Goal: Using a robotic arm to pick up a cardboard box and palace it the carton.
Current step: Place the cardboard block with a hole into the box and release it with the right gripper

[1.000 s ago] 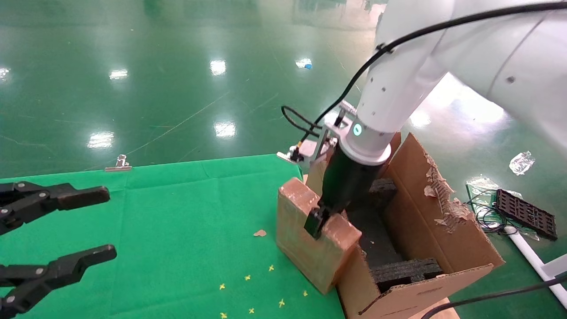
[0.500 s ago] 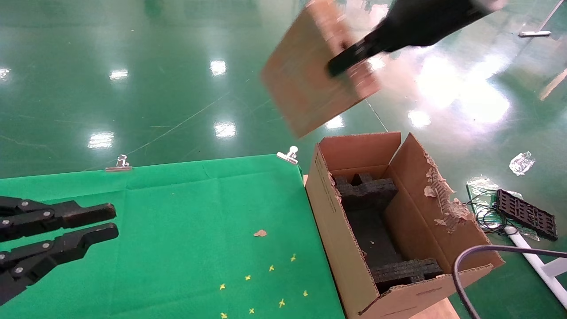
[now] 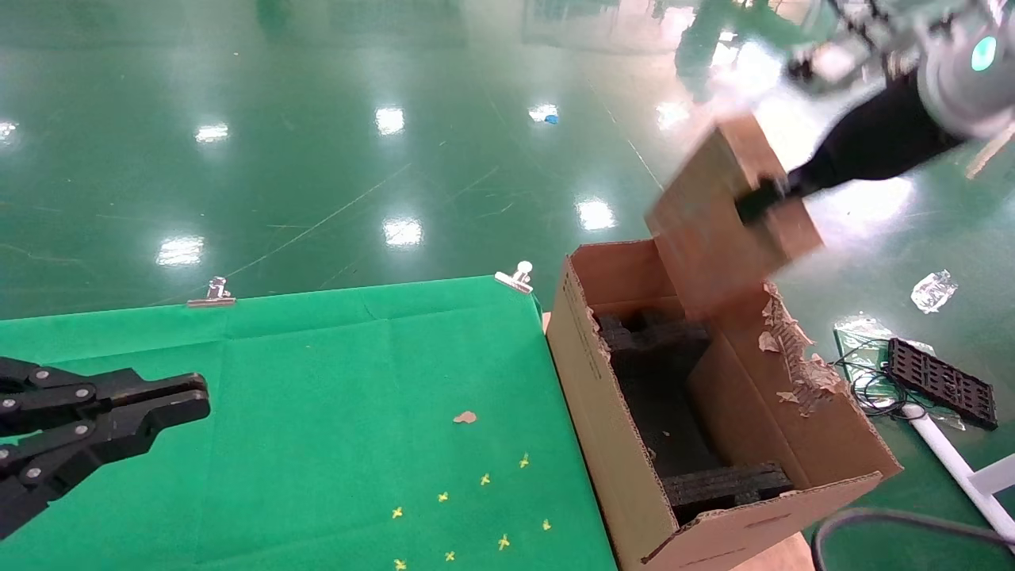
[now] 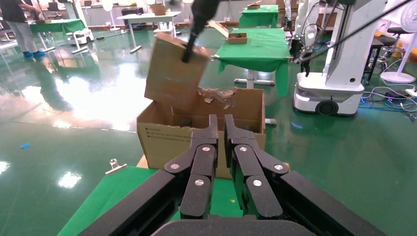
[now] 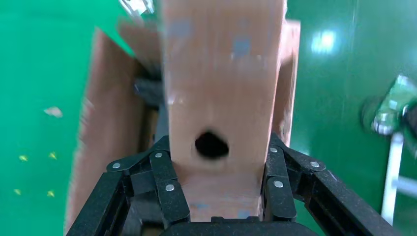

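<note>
Your carton (image 3: pixel 714 444) stands open at the counter's (image 3: pixel 317 381) right edge, foam-lined cavity up to receive the load. Your right tool (image 3: pixel 761 202) pinches the cardboard box (image 3: pixel 725 214) aloft and tilted above the carton's far end, presumably for lowering in. Left tool (image 3: pixel 170 404) is parked over the counter, fingers pressed together.

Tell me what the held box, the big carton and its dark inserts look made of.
Cardboard box: smooth brown paperboard, scuffed, with a punched round hole. Carton: corrugated cardboard, its right side torn and ragged. Inserts: matte black, probably foam, judging by the coarse blocky edges.
</note>
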Available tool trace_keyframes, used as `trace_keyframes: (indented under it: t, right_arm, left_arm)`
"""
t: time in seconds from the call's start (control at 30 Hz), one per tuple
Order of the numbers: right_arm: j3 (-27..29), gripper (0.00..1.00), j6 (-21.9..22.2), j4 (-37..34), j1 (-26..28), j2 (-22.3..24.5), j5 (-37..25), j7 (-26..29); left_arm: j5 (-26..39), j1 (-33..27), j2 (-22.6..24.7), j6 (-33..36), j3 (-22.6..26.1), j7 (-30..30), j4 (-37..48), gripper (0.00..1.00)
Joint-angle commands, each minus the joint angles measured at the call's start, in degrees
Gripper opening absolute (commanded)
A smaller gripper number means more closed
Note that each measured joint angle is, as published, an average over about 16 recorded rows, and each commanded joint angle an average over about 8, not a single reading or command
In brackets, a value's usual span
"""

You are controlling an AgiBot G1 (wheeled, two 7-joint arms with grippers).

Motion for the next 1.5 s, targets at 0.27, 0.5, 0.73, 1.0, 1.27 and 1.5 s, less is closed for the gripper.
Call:
trace_keyframes:
  t: [0.27,0.5,0.73,1.0,1.27,1.5]
  right_arm:
    - [-1.71,0.00,-1.48,-6.81,-6.58,0.45,-1.40,-1.47]
    - [-2.35,0.00,-1.84,-10.31,-10.60,0.58,-1.96,-2.07]
    - [-2.83,0.00,-1.05,-12.81,-13.84,-0.07,-2.50,-1.68]
    - [-3.15,0.00,2.86,-14.32,-17.37,-1.75,-2.97,-0.81]
    - [-3.05,0.00,5.90,-14.93,-21.36,-3.88,-2.81,0.60]
    - [-2.94,0.00,8.87,-15.28,-25.06,-5.56,-2.65,1.95]
  left_arm:
    - [-0.02,-0.01,-0.01,-0.01,0.03,0.02,0.00,1.00]
    - [-0.04,-0.01,-0.02,-0.02,0.06,0.03,0.00,1.00]
    - [-0.06,-0.02,-0.03,-0.04,0.08,0.04,0.00,1.00]
    - [-0.08,-0.02,-0.05,-0.05,0.11,0.05,0.00,1.00]
    - [-0.09,-0.03,-0.06,-0.06,0.14,0.07,0.00,1.00]
    - [-0.11,-0.04,-0.07,-0.07,0.16,0.08,0.00,1.00]
